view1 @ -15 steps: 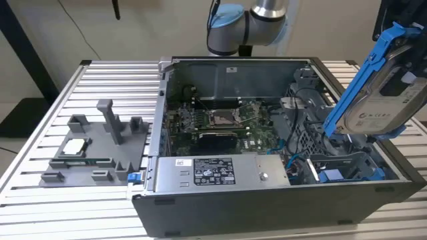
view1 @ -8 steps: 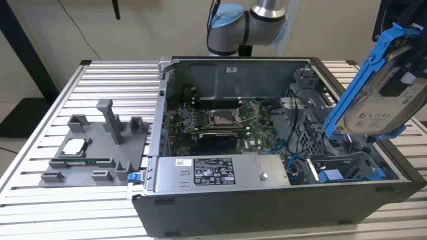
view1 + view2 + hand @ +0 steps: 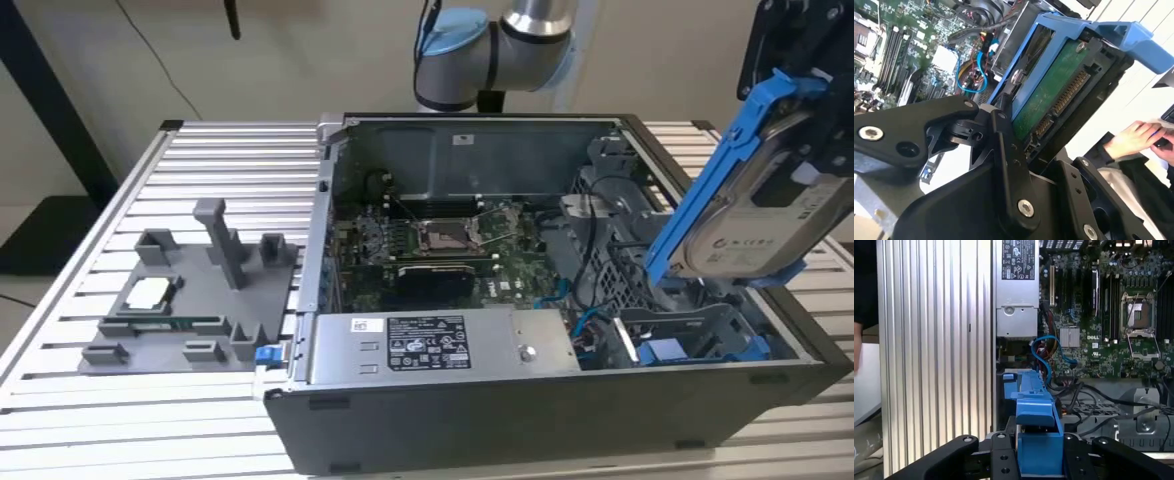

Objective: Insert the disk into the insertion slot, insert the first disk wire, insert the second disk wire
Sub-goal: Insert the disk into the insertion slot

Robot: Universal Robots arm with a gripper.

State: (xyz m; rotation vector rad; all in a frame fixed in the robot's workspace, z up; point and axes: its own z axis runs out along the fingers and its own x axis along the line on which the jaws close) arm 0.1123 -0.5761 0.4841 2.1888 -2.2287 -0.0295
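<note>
My gripper (image 3: pixel 790 85) is shut on the disk (image 3: pixel 747 200), a silver-grey drive with a white label in a bright blue caddy. I hold it tilted, high over the open computer case at the exterior view's right. The second wrist view shows the disk's green circuit board (image 3: pixel 1054 95) and connector edge between my black fingers (image 3: pixel 1004 150). In the first wrist view the blue caddy (image 3: pixel 1036 435) sits between the fingers (image 3: pixel 999 460). The insertion slot (image 3: pixel 687 325) lies below the disk in the case's near right corner, beside a perforated wall. A blue cable (image 3: pixel 1046 347) loops loose near the bay.
The grey power supply (image 3: pixel 427 345) with a white sticker fills the case's front. The motherboard with its processor socket (image 3: pixel 441 235) lies behind it. A grey fixture (image 3: pixel 187 300) stands on the slatted table (image 3: pixel 227 170). A person's hand (image 3: pixel 1134 137) is beside the case.
</note>
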